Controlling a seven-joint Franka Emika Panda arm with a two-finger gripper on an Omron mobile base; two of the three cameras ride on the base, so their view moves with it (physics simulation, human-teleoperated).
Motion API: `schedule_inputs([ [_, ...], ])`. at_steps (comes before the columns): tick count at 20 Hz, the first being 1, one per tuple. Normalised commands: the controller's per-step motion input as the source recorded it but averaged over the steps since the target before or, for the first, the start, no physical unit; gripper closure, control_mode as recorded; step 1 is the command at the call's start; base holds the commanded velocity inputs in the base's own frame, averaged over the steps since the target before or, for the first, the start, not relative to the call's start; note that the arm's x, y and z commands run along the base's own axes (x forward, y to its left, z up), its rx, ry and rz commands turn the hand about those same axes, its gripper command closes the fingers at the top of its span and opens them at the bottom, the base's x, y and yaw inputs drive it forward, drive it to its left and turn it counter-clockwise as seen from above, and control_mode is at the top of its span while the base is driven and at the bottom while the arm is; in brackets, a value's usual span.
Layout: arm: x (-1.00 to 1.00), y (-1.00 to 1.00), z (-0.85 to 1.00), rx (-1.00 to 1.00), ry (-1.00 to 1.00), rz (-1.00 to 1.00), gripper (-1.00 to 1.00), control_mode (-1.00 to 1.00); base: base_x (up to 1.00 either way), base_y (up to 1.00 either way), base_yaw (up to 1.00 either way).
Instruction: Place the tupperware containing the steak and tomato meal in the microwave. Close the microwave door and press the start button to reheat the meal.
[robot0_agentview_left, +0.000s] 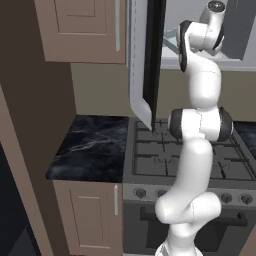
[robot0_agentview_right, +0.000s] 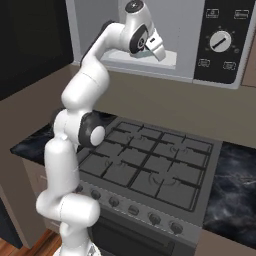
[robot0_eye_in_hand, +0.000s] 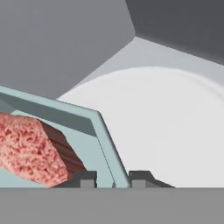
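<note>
Right now the arm is reaching up into the open microwave above the gas stove, and the tool is gripping the rim of the tupperware, its two fingertips standing narrowly apart on either side of the tray's pale teal wall. The steak is lying inside the tray; the tomato is out of sight. In the hand view the tray is hanging over the near edge of the white turntable inside the grey cavity, so the carrying seems nearly finished, though the tray does not look set down and released yet. The microwave door is standing swung wide open. Judging from this, lowering and letting go, closing the door and pressing a button on the control panel are all remaining.
</note>
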Motion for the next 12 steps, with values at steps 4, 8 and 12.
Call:
schedule_inputs([
  [4,-0.08,-0.02,-0.13,0.0,-0.05,-0.02,-1.0,-1.0,0.0,0.0,0.0],
  [8,-0.22,0.04,-0.27,-0.06,-0.35,0.0,-1.0,-1.0,0.0,0.0,0.0],
  [12,-0.27,0.24,-0.43,-0.12,-0.47,0.0,-1.0,-1.0,0.0,0.0,0.0],
])
